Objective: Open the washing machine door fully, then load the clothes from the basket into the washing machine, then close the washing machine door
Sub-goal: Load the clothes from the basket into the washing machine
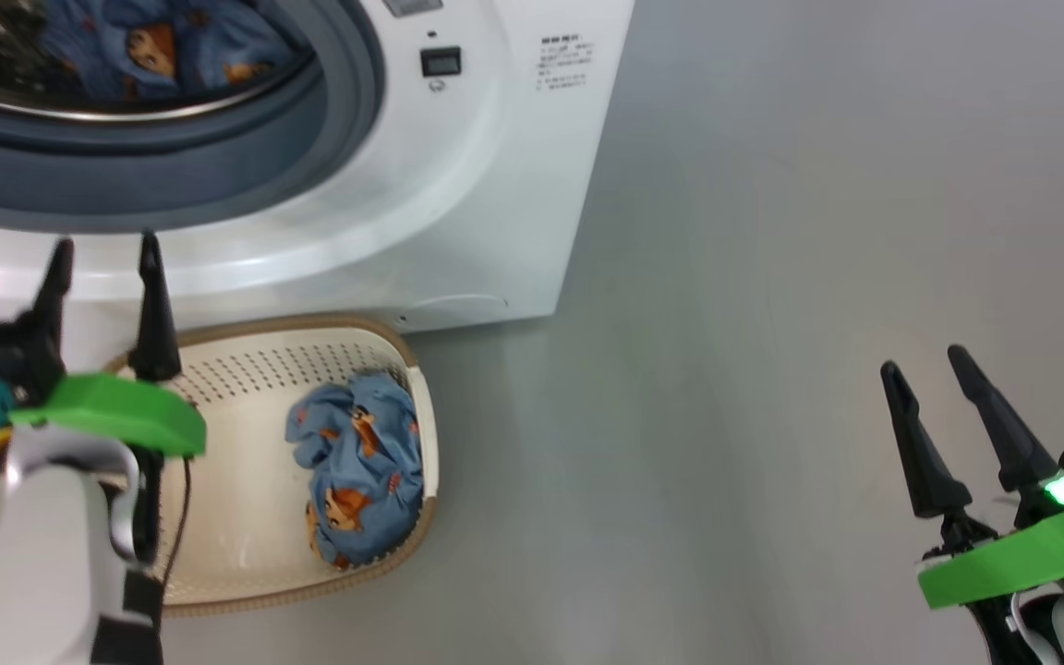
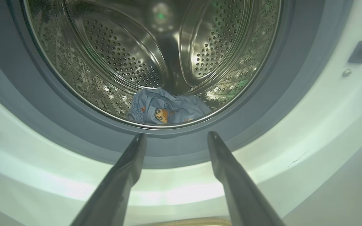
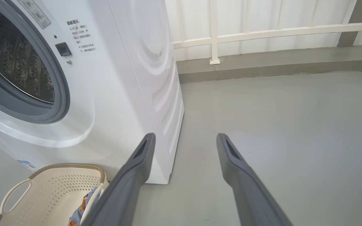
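Left gripper [image 1: 105, 240]: released, fingers spread wide with nothing between them. It hangs over the left part of the basket [image 1: 246, 369]. Its fingers point far, at the front of the machine [image 1: 458, 185]. In the left wrist view the tips line up with the lower band of the gasket [image 2: 42, 125].

Right gripper [image 1: 924, 360]: released and empty, fingers apart. It hangs over bare floor [image 1: 772, 277], well to the right of the machine and basket.

Machine: the opening is uncovered and the steel drum [image 2: 121, 53] is exposed. A blue garment [image 2: 168, 110] lies at the bottom of the drum, just behind the gasket lip.

Basket: it stands on the floor on the near side of the machine, with its far rim just beside the machine base; contact cannot be confirmed. A second garment [image 1: 356, 462] lies crumpled at the right end of the basket, against the right wall.
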Motion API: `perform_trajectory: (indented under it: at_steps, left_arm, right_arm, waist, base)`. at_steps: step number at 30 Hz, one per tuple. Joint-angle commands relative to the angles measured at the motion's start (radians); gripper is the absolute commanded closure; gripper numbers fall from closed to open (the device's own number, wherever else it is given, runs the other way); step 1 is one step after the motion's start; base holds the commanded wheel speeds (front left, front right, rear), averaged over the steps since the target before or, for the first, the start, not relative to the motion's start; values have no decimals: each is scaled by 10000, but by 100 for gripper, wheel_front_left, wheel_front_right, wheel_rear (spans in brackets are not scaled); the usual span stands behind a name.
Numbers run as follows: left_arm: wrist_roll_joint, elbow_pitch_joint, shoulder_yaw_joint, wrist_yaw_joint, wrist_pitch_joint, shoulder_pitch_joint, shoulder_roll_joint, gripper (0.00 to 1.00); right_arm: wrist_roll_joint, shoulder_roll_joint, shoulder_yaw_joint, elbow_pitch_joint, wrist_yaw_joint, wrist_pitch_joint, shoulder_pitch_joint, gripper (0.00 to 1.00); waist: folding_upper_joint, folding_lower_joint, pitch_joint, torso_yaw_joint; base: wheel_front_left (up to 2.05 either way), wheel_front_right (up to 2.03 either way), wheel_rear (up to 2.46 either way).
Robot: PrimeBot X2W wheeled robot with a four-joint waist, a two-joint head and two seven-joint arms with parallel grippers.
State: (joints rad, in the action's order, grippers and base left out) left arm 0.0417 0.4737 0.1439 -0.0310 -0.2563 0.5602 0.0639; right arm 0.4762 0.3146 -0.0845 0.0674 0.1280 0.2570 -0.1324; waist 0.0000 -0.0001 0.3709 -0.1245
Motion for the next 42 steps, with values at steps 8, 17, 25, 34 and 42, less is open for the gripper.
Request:
perform_trajectory:
  at_steps: [8,17,25,34,42]
  left_arm:
    - [25,-780,210,-224,-55,-1663,57,0]
    - [152,-1407,312,-288,-55,-3216,-64,0]
    - [309,-2030,392,-289,-55,-4329,-115,0]
    - [483,-2855,353,-100,-55,-5552,-134,0]
    - [607,-3140,148,108,-55,-5885,-136,0]
  right_arm:
    - [-99,275,-147,-82,27,48,760,0]
    - [-90,304,-64,-38,27,48,1356,0]
    - [-116,307,119,5,27,48,1887,0]
    - [-144,251,305,-64,27,48,2389,0]
    - [-149,219,357,-94,27,48,2403,0]
  waist:
    - [0,1,-1256,494]
    - [0,1,-2000,654]
    - [0,1,-2584,641]
    - [0,1,-2931,539]
    - [0,1,-2890,556]
  base:
    - [0,0,0]
    - [0,0,0]
    - [0,0,0]
    - [0,0,0]
    - [0,0,0]
